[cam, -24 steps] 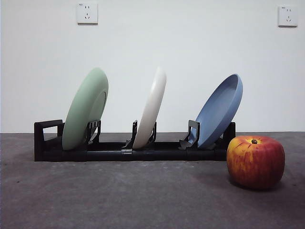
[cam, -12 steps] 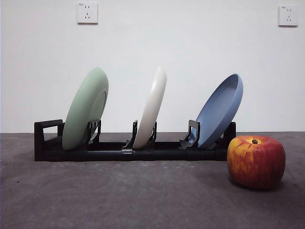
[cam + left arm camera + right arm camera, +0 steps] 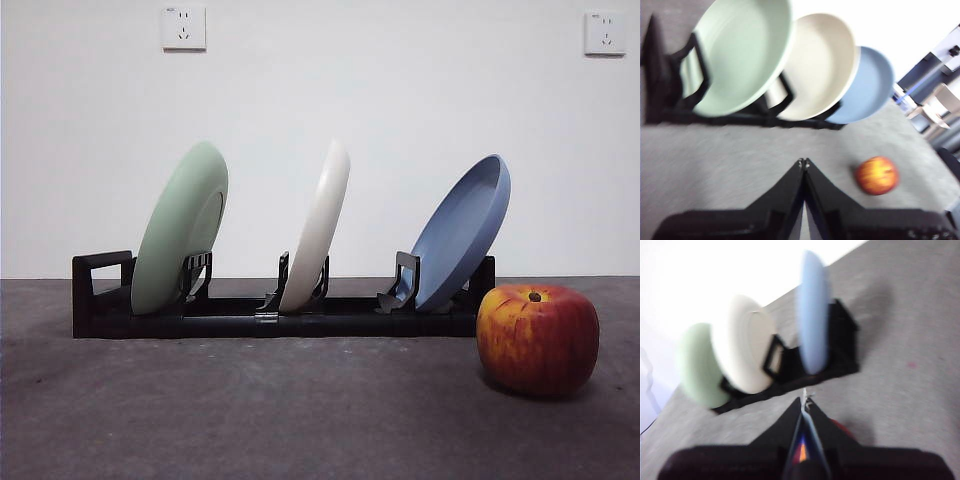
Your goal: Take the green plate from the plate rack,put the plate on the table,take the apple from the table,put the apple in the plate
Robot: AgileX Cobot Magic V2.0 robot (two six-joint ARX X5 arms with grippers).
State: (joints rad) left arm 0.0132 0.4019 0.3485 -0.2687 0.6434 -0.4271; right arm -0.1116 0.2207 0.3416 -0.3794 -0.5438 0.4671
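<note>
Front view: long black rack (image 3: 270, 318) across the middle of the frame, on the grey table (image 3: 250, 410). Three plates in it, each leaning to the right. Green plate (image 3: 180, 228) at left, by the boxy handle loop. White plate (image 3: 317, 227) in the middle slot. Blue plate (image 3: 460, 232) at right. Red apple (image 3: 537, 339) at lower right of the frame, on the table, just beside the rack's right end and in front of it. Two wall sockets up high, one at upper left (image 3: 183, 27), one at upper right (image 3: 604, 32). No arm in this view.

Left wrist view: left gripper (image 3: 803, 162) above bare table, jaws pressed together, nothing between them. Well apart from the rack and from the apple.

Right wrist view, blurry: right gripper (image 3: 805, 401) with jaws together too, tips meeting, empty. Bit of red just past the jaws, likely the apple.
</note>
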